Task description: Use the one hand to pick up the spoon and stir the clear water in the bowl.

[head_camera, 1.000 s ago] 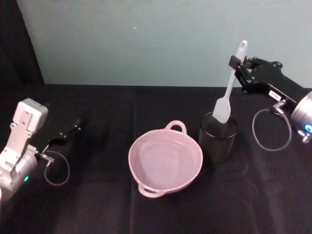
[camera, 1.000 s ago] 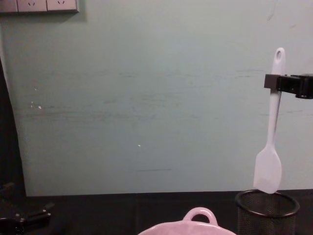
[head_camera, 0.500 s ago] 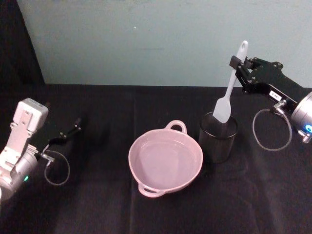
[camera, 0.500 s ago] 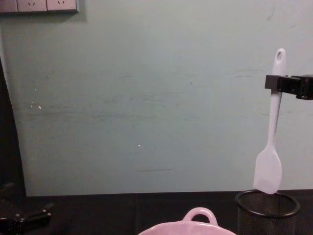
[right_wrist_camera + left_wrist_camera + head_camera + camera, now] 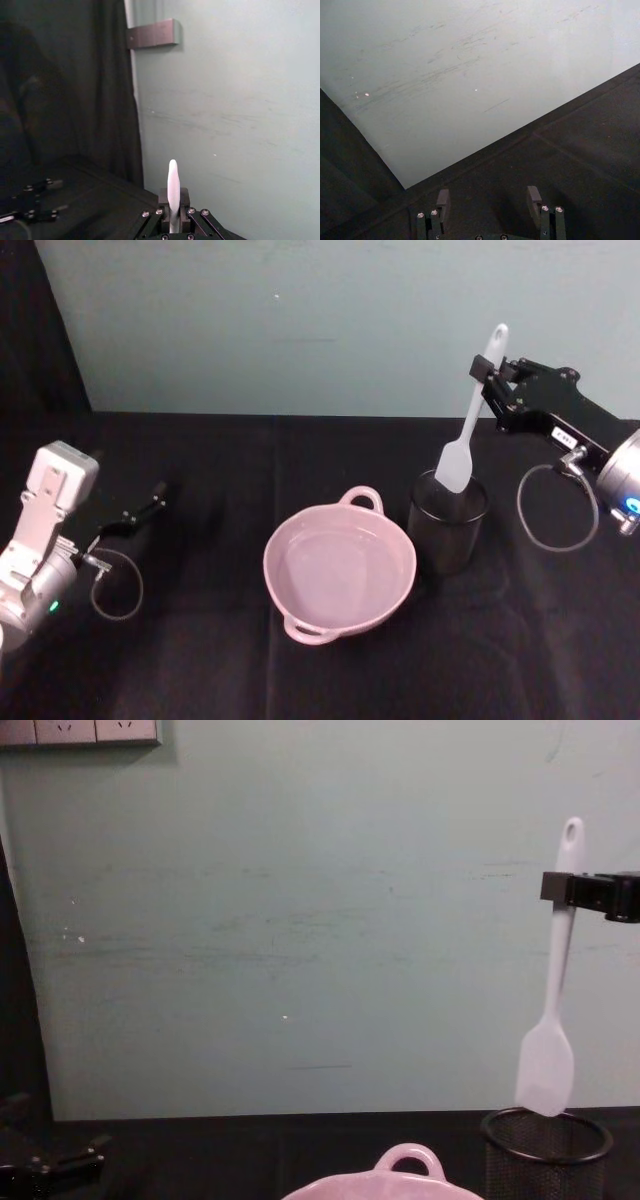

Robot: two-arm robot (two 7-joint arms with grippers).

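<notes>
Right hand (image 5: 485, 378) gripping spoon (image 5: 470, 425) (head over mesh cup (image 5: 447, 538)), pink bowl (image 5: 283, 540) beside

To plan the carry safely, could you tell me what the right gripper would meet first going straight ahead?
Probably the wall: the right gripper, shut on the spoon, faces it in its wrist view with nothing between, though depth is unclear.
</notes>
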